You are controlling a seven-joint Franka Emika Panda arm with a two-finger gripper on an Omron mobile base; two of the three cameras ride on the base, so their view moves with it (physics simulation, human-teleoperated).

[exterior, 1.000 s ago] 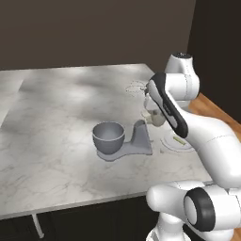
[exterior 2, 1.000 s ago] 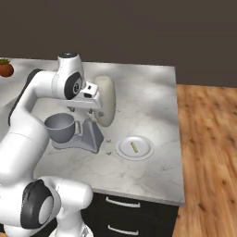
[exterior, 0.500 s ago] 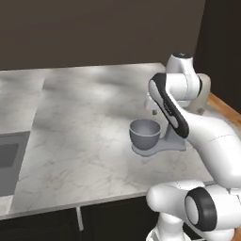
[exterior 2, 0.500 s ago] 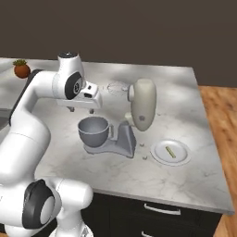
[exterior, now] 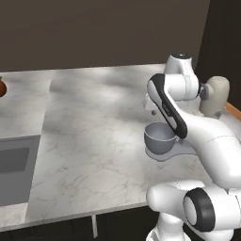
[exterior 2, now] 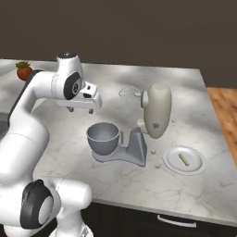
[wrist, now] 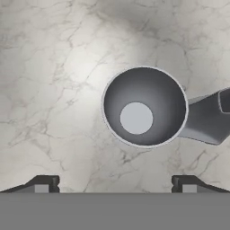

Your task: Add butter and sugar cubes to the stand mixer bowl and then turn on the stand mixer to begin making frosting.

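From the left base view, the stand mixer bowl (exterior: 159, 138) sits on the mixer's grey base on the marble bench (exterior: 94, 127), and the gripper (exterior: 150, 111) hangs just above its rim, a touch toward the far side. The cream head of the stand mixer (exterior: 214, 96) is tilted back, off behind the arm.

Over to the right base view: the gripper (exterior 2: 79, 109) hovers above and left of the bowl (exterior 2: 103, 137), nothing in it. And here's the relation that matters: the butter (exterior 2: 184, 159) lies on a white plate (exterior 2: 196, 165) well to the right, past the mixer's neck, on the opposite side of the bowl from the gripper. Its long axis runs slightly diagonal, near to far. I'd say the arm must cross over the mixer to reach it.

Hand view now: the two finger tips (wrist: 43, 183) stand wide apart, empty, and the bowl (wrist: 143, 107) lies straight ahead, slightly right of centre, its inside bare.
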